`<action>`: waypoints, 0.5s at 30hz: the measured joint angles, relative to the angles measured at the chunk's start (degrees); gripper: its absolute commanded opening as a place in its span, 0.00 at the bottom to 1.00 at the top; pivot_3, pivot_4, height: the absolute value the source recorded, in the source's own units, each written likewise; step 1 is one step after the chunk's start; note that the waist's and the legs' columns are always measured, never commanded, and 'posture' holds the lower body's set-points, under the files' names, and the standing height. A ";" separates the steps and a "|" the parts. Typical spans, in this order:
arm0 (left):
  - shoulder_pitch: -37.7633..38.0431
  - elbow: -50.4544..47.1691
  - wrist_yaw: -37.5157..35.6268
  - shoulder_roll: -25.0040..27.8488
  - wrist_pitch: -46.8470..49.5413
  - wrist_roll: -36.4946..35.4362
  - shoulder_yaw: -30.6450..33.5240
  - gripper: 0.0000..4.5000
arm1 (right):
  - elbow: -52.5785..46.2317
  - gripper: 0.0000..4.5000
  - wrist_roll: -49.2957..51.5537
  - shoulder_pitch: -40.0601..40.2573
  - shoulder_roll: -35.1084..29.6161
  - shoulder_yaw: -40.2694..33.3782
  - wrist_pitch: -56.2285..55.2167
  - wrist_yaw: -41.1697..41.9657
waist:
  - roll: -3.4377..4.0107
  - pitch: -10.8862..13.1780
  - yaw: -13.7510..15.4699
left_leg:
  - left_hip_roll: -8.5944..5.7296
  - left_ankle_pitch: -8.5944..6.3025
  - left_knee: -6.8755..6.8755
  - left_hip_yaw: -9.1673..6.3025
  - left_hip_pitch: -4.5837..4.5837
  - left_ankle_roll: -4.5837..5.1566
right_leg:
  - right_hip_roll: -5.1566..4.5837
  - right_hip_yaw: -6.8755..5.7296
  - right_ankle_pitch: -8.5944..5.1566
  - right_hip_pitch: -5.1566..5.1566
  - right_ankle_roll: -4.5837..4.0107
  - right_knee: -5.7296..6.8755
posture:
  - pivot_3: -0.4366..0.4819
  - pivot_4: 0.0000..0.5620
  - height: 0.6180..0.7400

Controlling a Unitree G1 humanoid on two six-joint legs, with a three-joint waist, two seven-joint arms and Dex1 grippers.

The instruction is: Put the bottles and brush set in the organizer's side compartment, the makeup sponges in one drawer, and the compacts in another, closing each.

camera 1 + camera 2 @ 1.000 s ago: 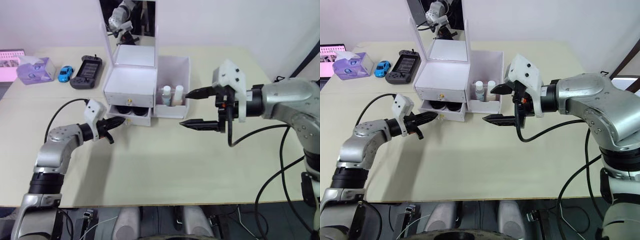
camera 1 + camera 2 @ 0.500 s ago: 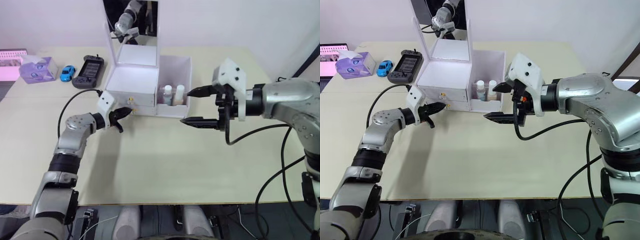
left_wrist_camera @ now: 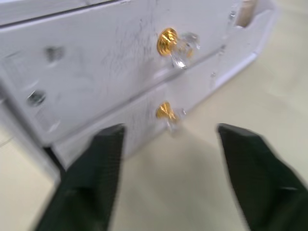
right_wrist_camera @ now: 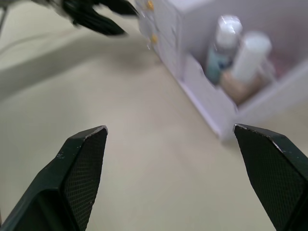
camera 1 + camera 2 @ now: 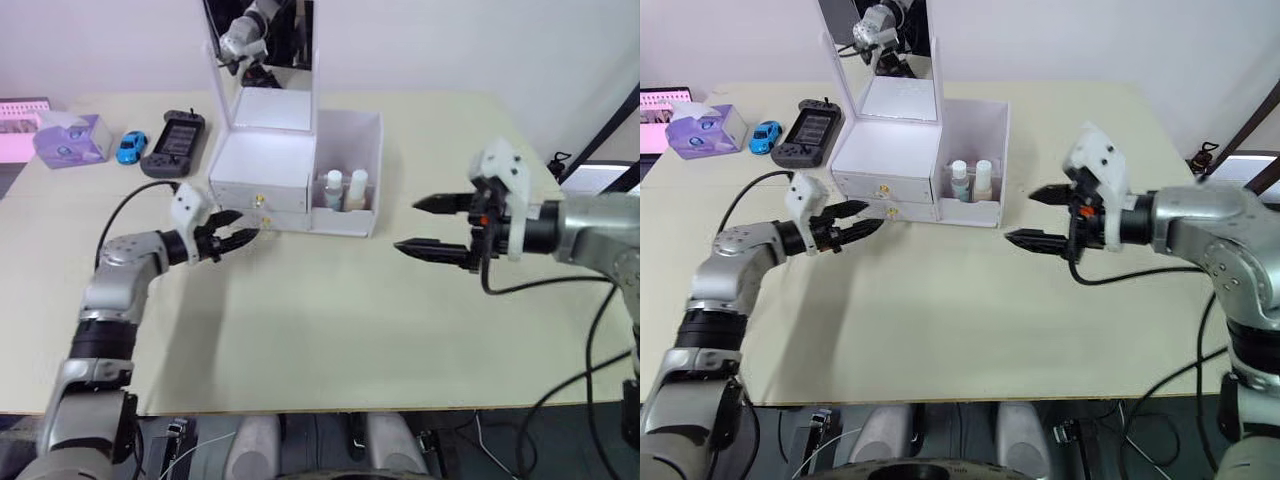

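The white organizer (image 5: 262, 172) with its upright mirror (image 5: 265, 45) stands at the table's back middle. Both gold-knobbed drawers (image 3: 167, 41) are shut. Two white-capped bottles (image 5: 344, 190) stand upright in the side compartment (image 5: 362, 140) on the organizer's right. My left gripper (image 5: 243, 238) is open just in front of the lower drawer knob (image 3: 165, 110), holding nothing. Out to the right of the organizer, my right gripper (image 5: 432, 224) hovers open and empty above the table. The brush set, makeup sponges and compacts are hidden.
At the back left are a purple tissue box (image 5: 72, 138), a blue toy car (image 5: 130, 147) and a dark handheld game console (image 5: 172, 143). Bare table (image 5: 330, 320) stretches in front of the organizer.
The lower drawer, open a second ago with black discs inside, was pushed shut by my left gripper, which has since opened. My right gripper has drawn away to the right.
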 measured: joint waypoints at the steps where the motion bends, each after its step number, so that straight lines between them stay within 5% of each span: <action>1: 0.66 0.02 -0.44 1.42 0.06 -0.25 1.01 0.99 | 0.57 1.00 -0.48 1.89 -0.30 -1.65 -1.08 0.29 | 0.01 0.00 -0.01 | 0.00 0.00 0.01 0.00 0.01 0.00 | 0.00 0.00 0.00 0.00 0.00 0.01 | 0.48 0.27 1.00; 8: 1.16 11.16 5.26 12.04 -6.62 2.86 9.63 0.99 | 12.28 1.00 -8.86 16.37 0.43 -11.73 -18.20 2.76 | -0.05 -0.02 -0.27 | 0.01 0.00 0.13 0.07 0.09 0.00 | -0.02 0.04 -0.06 0.05 0.09 0.01 | 0.48 0.27 1.00; 15: 1.63 20.11 7.12 16.70 -15.25 5.37 12.62 0.99 | 22.76 1.00 -18.90 20.87 3.31 -11.91 -37.53 1.97 | 0.04 -0.02 -0.23 | 0.03 0.00 0.03 0.12 0.09 0.00 | -0.01 0.05 0.04 0.01 -0.06 0.03 | 0.48 0.27 1.00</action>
